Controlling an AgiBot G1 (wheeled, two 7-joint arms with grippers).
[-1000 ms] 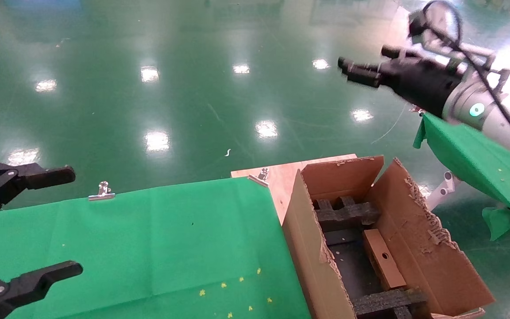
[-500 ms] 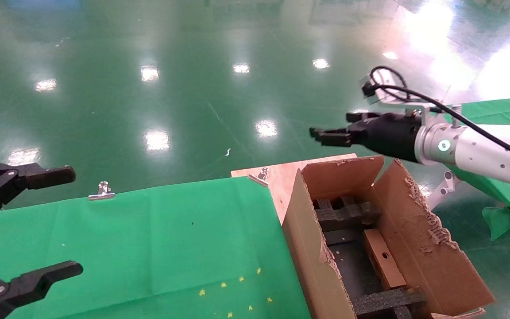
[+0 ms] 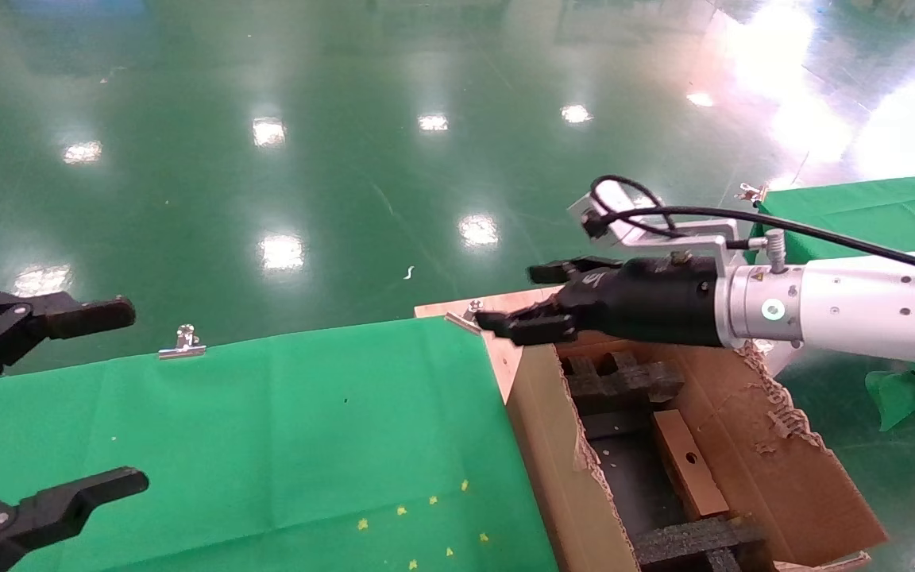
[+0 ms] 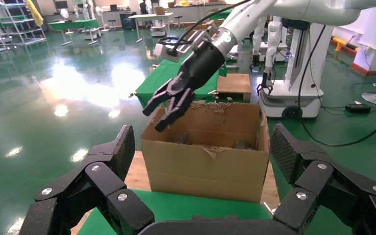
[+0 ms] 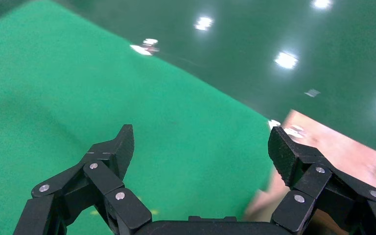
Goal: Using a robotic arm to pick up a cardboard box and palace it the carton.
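Note:
The carton (image 3: 553,445), large and brown with torn flaps and black foam inserts (image 3: 620,381), stands at the table's right end; it also shows in the left wrist view (image 4: 205,166). The small cardboard box (image 3: 688,465) with a round hole lies inside it, against the right wall. My right gripper (image 3: 509,300) on the white-silver arm is open and empty, hovering over the carton's far left corner, above the box and apart from it. It also shows in its own view (image 5: 200,142) and the left wrist view (image 4: 162,115). My left gripper (image 3: 132,395) is open and empty at the far left (image 4: 200,142).
A green cloth (image 3: 267,429) covers the table, held by metal clips (image 3: 182,343). A bare wooden board (image 3: 505,318) shows beside the carton. A second green-clothed table (image 3: 862,206) stands at right. Another robot base (image 4: 289,98) stands behind the carton.
My right arm has swung down and to the left, from high at the right to just over the carton's far left corner. The left gripper and the box have not moved.

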